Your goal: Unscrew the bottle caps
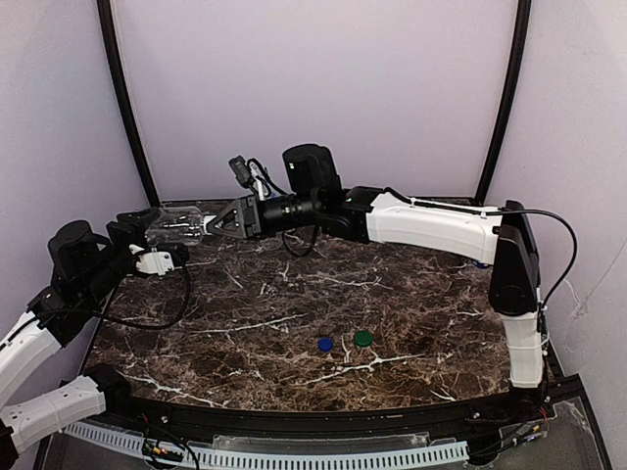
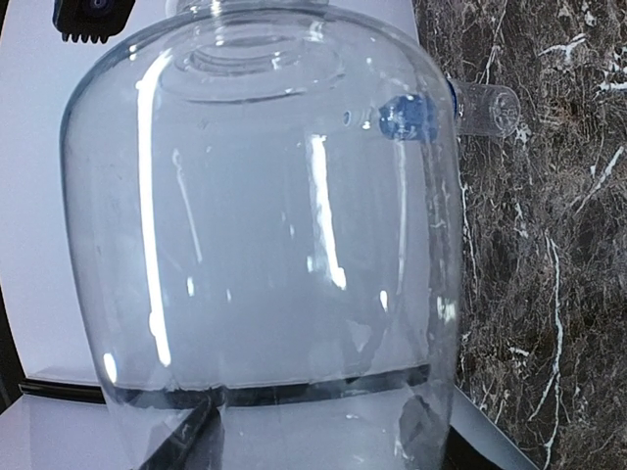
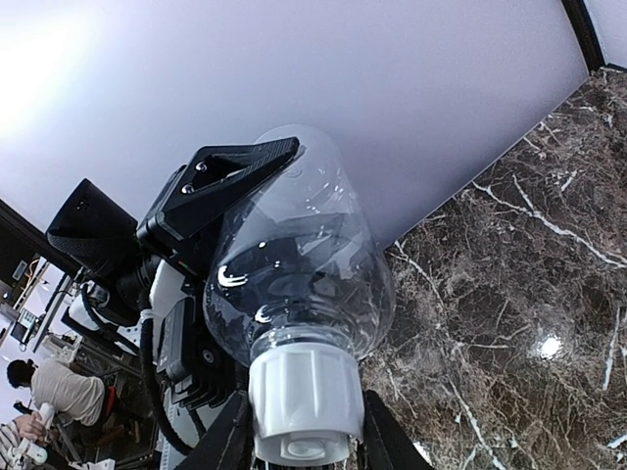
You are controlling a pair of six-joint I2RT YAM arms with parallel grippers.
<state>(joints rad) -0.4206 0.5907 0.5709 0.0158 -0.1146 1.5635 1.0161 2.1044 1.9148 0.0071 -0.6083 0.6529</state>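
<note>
A plain clear bottle (image 1: 176, 227) hangs sideways above the table's back left, its white cap (image 3: 302, 399) pointing right. My left gripper (image 1: 155, 229) is shut on the bottle's body, and one of its black fingers (image 3: 230, 171) lies along the bottle's side. The bottle (image 2: 265, 235) fills the left wrist view and that gripper's fingers show through it at the bottom. My right gripper (image 1: 214, 224) is part open around the cap, with a dark finger at each side of it (image 3: 304, 436). Another small clear bottle (image 2: 485, 108) with a blue part lies on the table near the wall.
A loose blue cap (image 1: 324, 344) and a green cap (image 1: 363, 339) lie on the dark marble table (image 1: 411, 313), right of its middle. The white back wall (image 1: 313, 88) stands close behind both grippers. The right arm (image 1: 431, 227) stretches across the back of the table.
</note>
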